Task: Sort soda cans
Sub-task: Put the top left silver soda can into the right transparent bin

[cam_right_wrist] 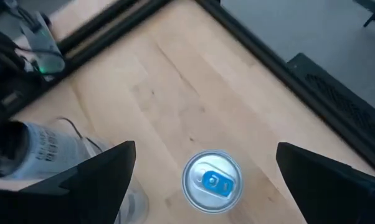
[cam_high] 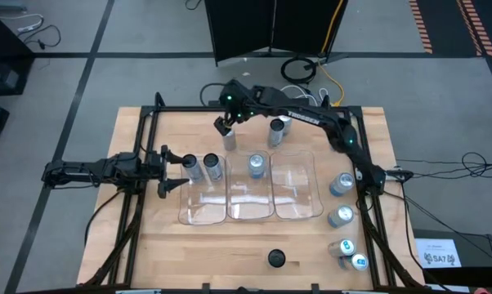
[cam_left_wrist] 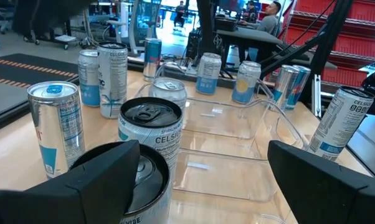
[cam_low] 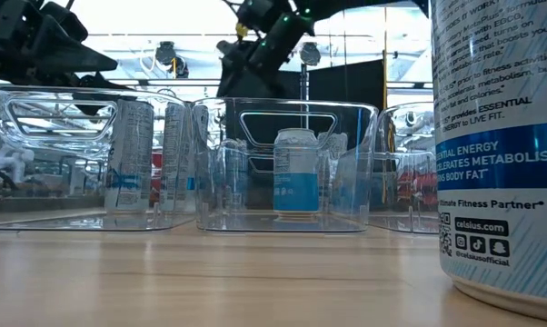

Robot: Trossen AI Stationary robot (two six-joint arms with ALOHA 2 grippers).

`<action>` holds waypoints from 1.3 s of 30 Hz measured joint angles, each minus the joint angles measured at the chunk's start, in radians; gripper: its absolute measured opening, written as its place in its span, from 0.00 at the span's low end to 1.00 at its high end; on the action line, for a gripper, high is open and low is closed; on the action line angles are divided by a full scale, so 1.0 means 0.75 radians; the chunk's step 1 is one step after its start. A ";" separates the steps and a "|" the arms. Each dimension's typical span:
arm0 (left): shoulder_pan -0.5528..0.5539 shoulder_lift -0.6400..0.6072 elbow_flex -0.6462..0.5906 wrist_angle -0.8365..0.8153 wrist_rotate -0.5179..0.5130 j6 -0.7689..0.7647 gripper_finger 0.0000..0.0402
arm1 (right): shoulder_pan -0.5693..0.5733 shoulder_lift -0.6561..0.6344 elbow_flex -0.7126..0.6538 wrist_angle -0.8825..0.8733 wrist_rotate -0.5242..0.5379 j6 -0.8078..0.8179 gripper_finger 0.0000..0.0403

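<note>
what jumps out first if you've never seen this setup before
Three clear plastic trays sit side by side mid-table, with soda cans scattered around them and a few inside. The right tool hangs open directly above a blue-topped can behind the trays, while the left tool, also open, faces two dark-topped cans in the left tray.

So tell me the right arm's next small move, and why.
Probably straight down. The right gripper hangs open above the blue-topped can, which stands upright on the table between its fingers in the wrist view, not yet gripped. Lowering would bring the fingers beside the can's sides before closing.
</note>
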 joint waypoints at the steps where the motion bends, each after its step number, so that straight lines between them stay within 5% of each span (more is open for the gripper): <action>1: 0.000 0.000 0.000 0.001 0.000 0.000 0.90 | 0.000 0.001 -0.016 0.008 -0.002 0.003 0.94; 8: 0.000 0.000 0.000 0.000 0.000 0.000 0.90 | 0.017 0.018 -0.021 -0.016 0.029 0.000 0.94; 13: 0.000 0.000 0.000 0.000 0.000 0.000 0.90 | 0.051 0.024 -0.021 -0.015 0.179 -0.057 0.94; 39: 0.001 0.000 0.000 -0.003 -0.001 0.001 0.90 | 0.036 0.176 -0.021 -0.114 0.171 0.000 0.94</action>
